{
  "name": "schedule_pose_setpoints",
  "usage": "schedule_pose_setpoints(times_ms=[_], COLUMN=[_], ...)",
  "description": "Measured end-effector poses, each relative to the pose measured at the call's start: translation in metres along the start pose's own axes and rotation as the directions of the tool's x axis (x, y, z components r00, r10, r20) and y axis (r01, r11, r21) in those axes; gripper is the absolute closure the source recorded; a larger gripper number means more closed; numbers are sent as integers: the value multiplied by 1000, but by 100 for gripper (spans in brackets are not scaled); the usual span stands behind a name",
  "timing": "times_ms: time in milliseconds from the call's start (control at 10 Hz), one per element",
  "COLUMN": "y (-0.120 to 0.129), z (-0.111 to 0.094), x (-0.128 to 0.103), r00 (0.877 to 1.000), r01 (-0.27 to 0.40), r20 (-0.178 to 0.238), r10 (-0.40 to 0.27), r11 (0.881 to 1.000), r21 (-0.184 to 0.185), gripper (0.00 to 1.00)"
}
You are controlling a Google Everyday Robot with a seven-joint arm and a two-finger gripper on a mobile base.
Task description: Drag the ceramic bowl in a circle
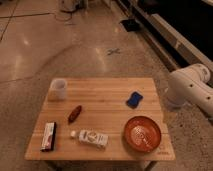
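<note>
Edges are the worry here: the ceramic bowl, orange-red and upright, sits on the front right part of the wooden table, close to both the front edge and the right edge. A circle dragged out from that spot has little room on two sides, so, as I judge it, a loop swung toward the corner could tip the bowl off the board.

Just to its left lies a white bottle on its side, near but apart from the rim. A sweep that way would likely knock the bottle and set it rolling toward the small red-and-white packet at the front left. Behind the bowl, the blue sponge is near enough to be pushed by a wide arc. The dark red oblong item and the pale cup at the back left corner stand well apart and look safe.

Off the right side of the table, the robot's white arm shows only its thick links. The gripper is out of sight past the right edge, so I cannot tell how it is set. Glazed ceramic is slick, too: a shallow hold on the rim may slip mid-drag, or lift one side of the bowl.
</note>
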Motion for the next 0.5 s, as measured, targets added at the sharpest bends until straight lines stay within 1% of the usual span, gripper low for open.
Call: schedule_pose_setpoints(times_ms=[200, 300, 400, 500], y=[0, 8, 23, 42], z=[0, 12, 27, 43], x=[0, 2, 5, 6], r00=[1000, 1000, 998, 994], r01=[1, 27, 58, 99], r20=[0, 10, 25, 52], r10=[-1, -27, -57, -95], r11=[1000, 1000, 998, 993], r21=[0, -14, -34, -61], gripper=[35, 35, 35, 35])
